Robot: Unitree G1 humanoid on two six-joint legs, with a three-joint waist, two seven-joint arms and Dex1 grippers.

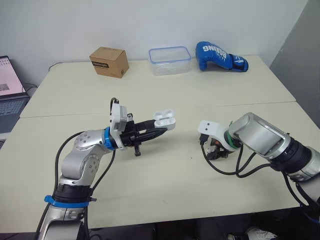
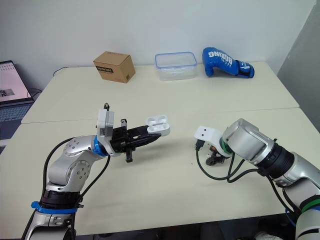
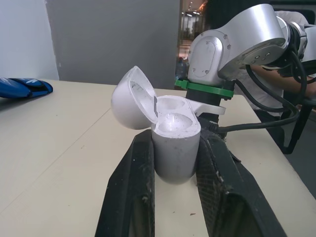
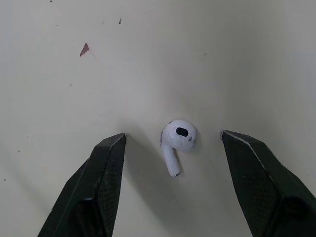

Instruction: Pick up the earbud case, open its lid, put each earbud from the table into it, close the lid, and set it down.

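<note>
My left gripper (image 1: 159,131) is shut on the white earbud case (image 3: 170,140), held above the table with its lid (image 3: 129,98) swung open and both sockets showing. The same case (image 1: 165,119) sits at the fingertips in the head view. My right gripper (image 4: 173,150) points down at the table, open, its two black fingers (image 4: 96,187) standing either side of a white earbud (image 4: 176,140) that lies on the tabletop between them. In the head view the right gripper (image 1: 216,150) is low over the table, right of the case.
At the table's far side stand a brown cardboard box (image 1: 109,61), a clear plastic container (image 1: 169,60) and a blue boxing glove (image 1: 219,56). A laptop (image 1: 10,92) sits off the left edge. A seam (image 1: 75,114) crosses the tabletop.
</note>
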